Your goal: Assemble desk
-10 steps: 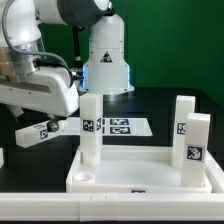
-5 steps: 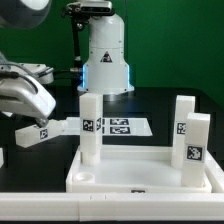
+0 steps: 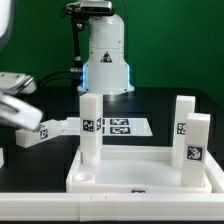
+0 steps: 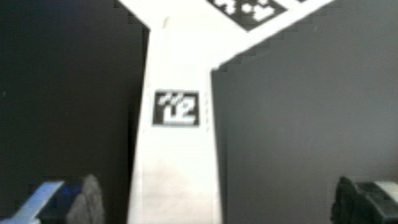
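The desk panel (image 3: 140, 172) lies flat at the front with three white tagged legs standing in it: one on the exterior view's left (image 3: 90, 125) and two on its right (image 3: 183, 118) (image 3: 198, 142). A fourth leg (image 3: 50, 130) lies loose on the dark table, left of the panel. It fills the wrist view (image 4: 175, 130) as a long white post with one tag. My gripper (image 3: 18, 110) is at the exterior view's left edge, above that leg's end. In the wrist view the gripper (image 4: 222, 200) is open, with the leg between the fingertips (image 4: 71, 200) and untouched.
The marker board (image 3: 118, 127) lies on the table behind the panel; its corner shows in the wrist view (image 4: 258, 8). The white robot base (image 3: 105, 55) stands at the back. A white ledge (image 3: 110, 205) runs along the front.
My arm has moved toward the exterior view's left and now mostly leaves the picture. The loose leg and the panel have not moved.
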